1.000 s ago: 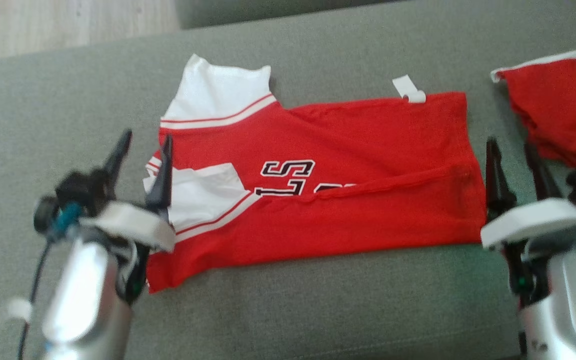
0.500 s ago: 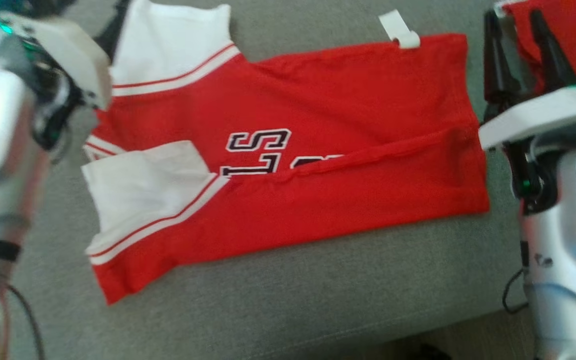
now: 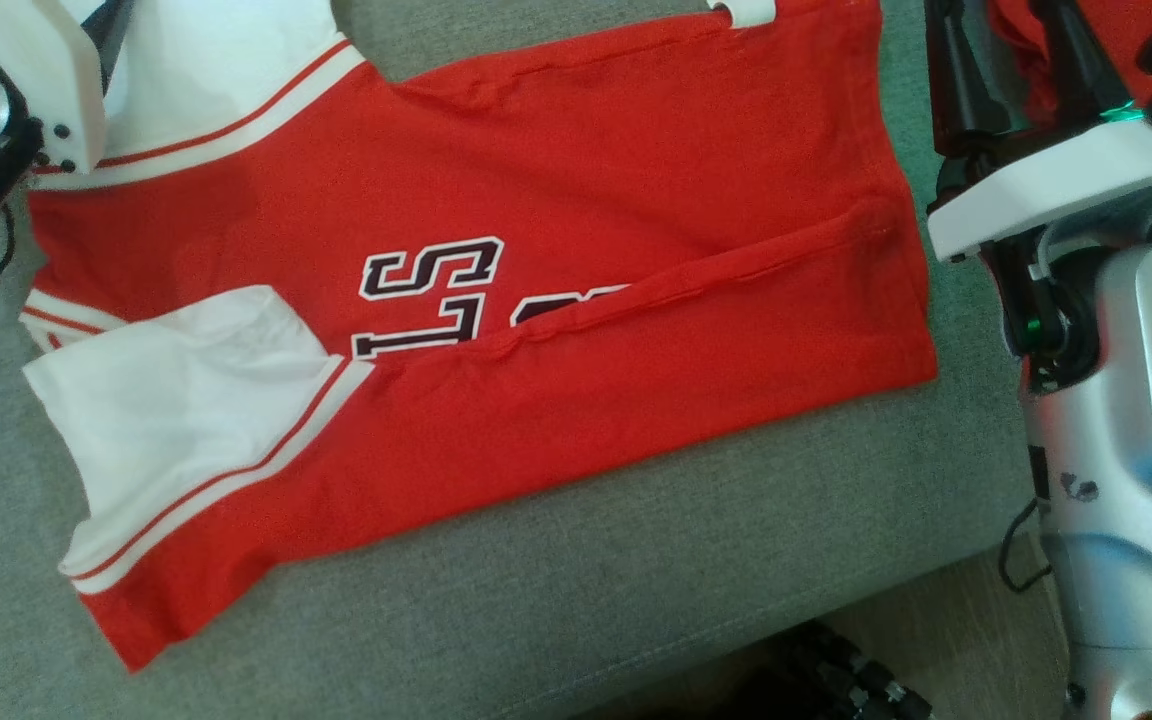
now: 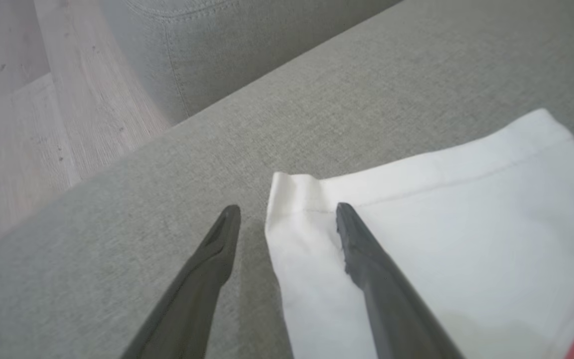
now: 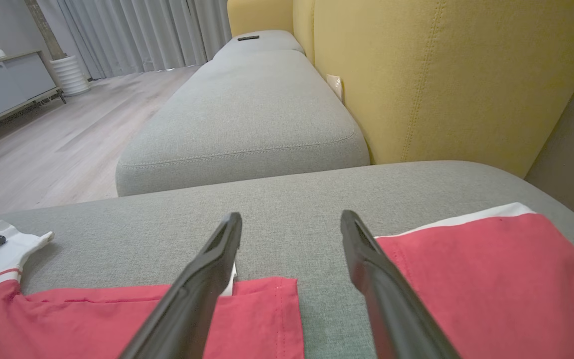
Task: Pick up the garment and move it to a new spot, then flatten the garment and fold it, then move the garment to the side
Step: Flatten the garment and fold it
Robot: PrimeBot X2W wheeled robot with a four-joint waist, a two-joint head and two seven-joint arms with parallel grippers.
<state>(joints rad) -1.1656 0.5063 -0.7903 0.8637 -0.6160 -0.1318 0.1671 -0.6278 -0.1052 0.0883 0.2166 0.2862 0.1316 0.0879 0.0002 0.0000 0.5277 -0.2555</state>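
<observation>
The red shirt (image 3: 636, 180) lay flat on the grey seat cushion (image 3: 556, 600), its near side folded over the lettering. At the shirt's far white sleeve corner the left gripper (image 4: 287, 213) stood wide apart, empty, straddling the cloth edge. At the shirt's hem the right gripper (image 5: 291, 219) stood wide apart, empty, between the shirt and a second red garment (image 5: 491, 279). Beyond the shirt rose a yellow backrest (image 5: 441, 75).

The left hand (image 4: 287, 214) and the right hand (image 5: 291, 219) each hold both fingers spread apart, gripping nothing.
</observation>
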